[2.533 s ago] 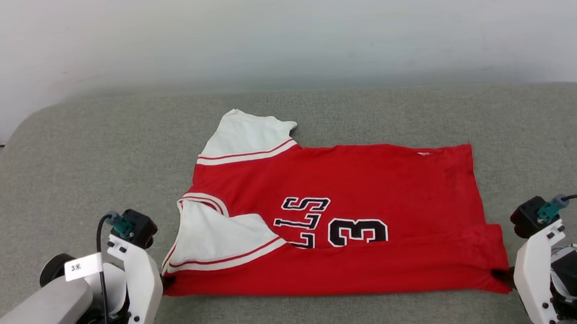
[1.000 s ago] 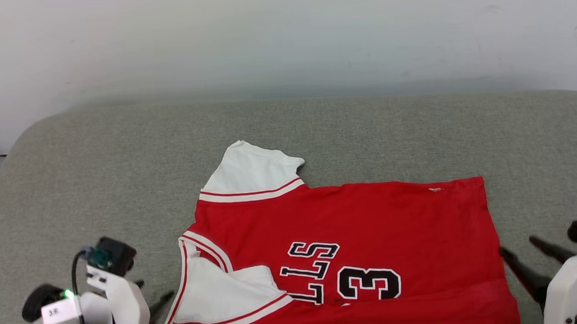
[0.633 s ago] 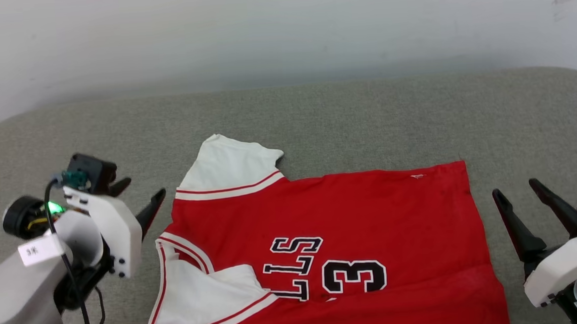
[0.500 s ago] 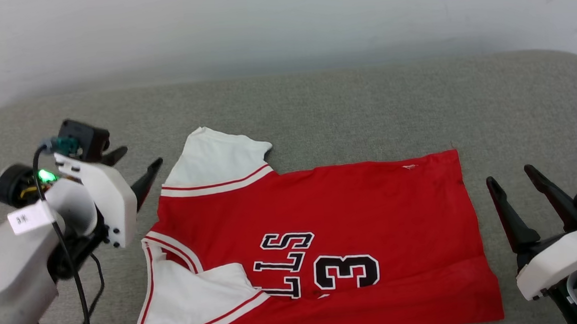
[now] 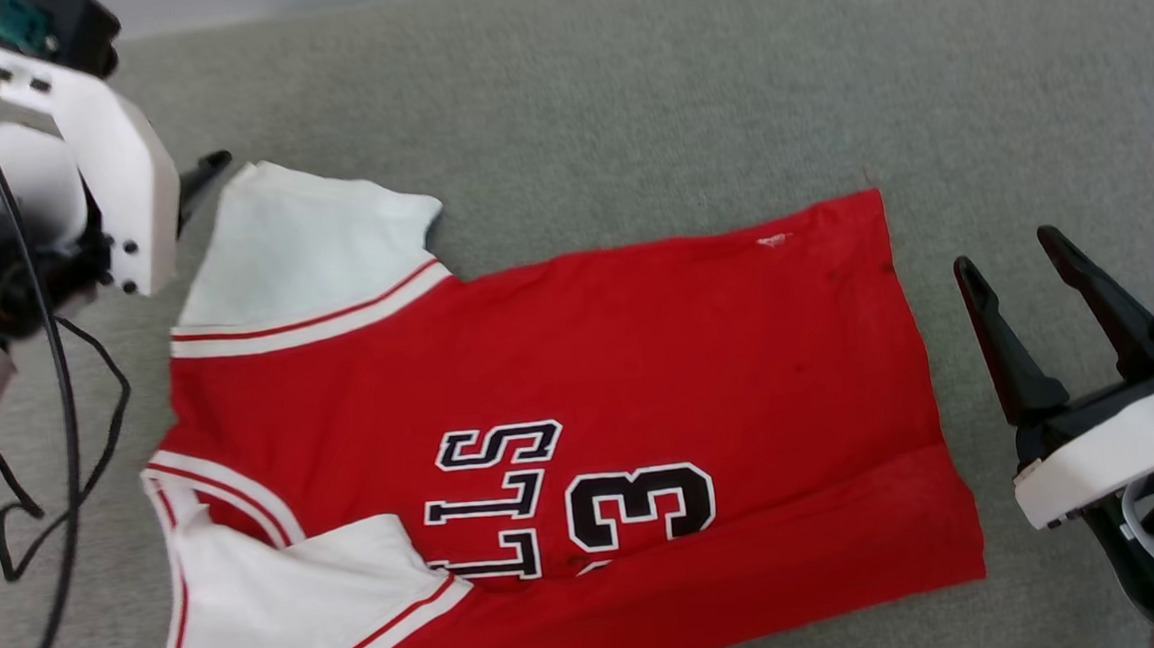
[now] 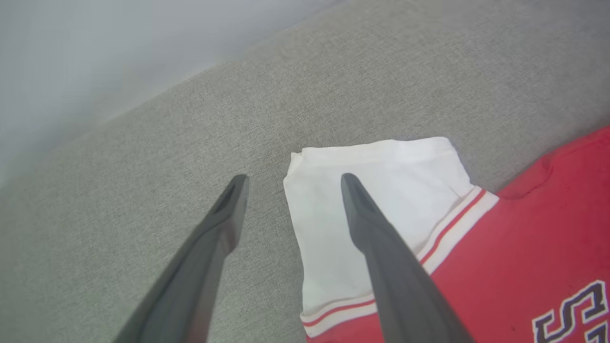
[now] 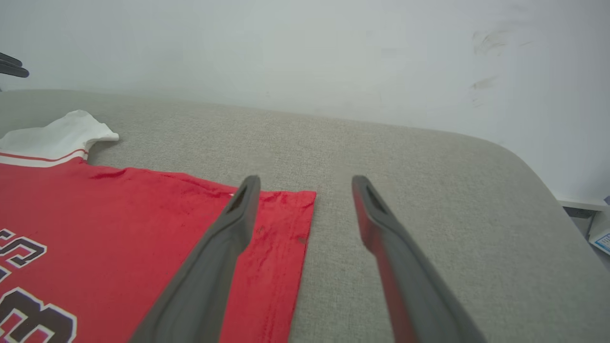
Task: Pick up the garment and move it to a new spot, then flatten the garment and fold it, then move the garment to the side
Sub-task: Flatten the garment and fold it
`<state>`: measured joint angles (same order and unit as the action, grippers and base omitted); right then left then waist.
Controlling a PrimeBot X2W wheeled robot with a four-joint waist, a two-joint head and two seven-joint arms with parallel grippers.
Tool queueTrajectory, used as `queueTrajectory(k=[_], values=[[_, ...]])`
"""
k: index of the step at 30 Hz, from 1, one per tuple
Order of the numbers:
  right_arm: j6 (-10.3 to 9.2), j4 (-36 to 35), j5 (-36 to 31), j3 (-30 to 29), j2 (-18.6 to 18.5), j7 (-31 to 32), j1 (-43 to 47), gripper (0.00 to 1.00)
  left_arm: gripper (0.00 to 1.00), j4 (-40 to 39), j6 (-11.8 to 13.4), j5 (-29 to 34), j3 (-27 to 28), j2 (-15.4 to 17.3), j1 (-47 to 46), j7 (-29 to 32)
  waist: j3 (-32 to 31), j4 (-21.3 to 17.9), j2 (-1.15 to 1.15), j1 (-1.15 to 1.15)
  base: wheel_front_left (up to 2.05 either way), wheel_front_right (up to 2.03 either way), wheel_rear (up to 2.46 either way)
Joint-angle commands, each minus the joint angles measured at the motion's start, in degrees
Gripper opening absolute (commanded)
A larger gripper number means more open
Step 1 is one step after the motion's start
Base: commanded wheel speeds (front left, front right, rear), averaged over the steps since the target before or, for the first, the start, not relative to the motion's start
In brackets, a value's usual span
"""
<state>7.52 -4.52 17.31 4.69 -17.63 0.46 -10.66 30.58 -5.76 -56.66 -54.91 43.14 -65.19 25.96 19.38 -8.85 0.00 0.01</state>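
Nearest edge: the garment point(image 5: 561, 385) lay spread on the grey cushion point(image 5: 622, 81), with its closest strip of red doubled up over the front.
Near sleeve: the near sleeve point(image 5: 293, 592), white with red-striped trim, was folded in over the chest just beside the striped collar point(image 5: 216, 486).
Print: black, white-edged letters point(image 5: 498, 499) and a 3 point(image 5: 638, 506) showed, with their lower part tucked under the doubled strip.
Right gripper: the right gripper point(image 5: 1005, 250) sat just beside the hem end, its fingers spread wide and nothing between them (from its own wrist, one finger crossed the hem's far corner, the other bare cushion; I could not tell whether either touched).
Cable: a black cable point(image 5: 60, 396) hung in loose loops under the left arm, beside the collar end.
Far sleeve: the far sleeve point(image 5: 301, 241) lay flat and white, pointing away from the body.
Left gripper: the left gripper point(image 6: 294, 177) stood at that sleeve's outer edge with its fingers parted and empty, one over the white cloth, one over grey cushion.
Wall: the wall point(image 7: 286, 47) was pale and stood behind the cushion.
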Motion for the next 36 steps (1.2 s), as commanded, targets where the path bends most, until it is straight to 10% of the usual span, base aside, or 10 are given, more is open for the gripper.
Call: queueTrajectory(k=[1,19,21,36], values=[[-0.07,-0.16,-0.45,0.19,0.55,-0.35,-1.25,1.00,1.00,1.10,-0.43,-0.75,-0.37,-0.02,-1.96,3.19,3.86,-2.20,0.00,-0.01,0.00,0.00,0.00],[-0.07,1.19,-0.04,0.86,-0.09,-2.01,-5.70,1.00,1.00,9.83,-1.13,0.40,-6.66,-2.46,-4.60,17.01,11.17,-4.28,0.00,-0.01,0.00,0.00,0.00],[-0.07,1.34,0.02,0.61,-0.45,-1.78,-5.87,1.00,0.04,10.00,-1.27,0.14,-7.00,-2.95,-3.83,16.53,10.71,-3.92,0.00,-0.01,0.00,0.00,0.00],[-0.07,1.02,4.98,3.36,-10.37,10.59,-14.86,1.00,0.00,6.81,-1.64,1.50,-7.25,-5.41,-5.59,4.93,4.35,0.96,0.00,-0.01,0.00,0.00,0.00]])
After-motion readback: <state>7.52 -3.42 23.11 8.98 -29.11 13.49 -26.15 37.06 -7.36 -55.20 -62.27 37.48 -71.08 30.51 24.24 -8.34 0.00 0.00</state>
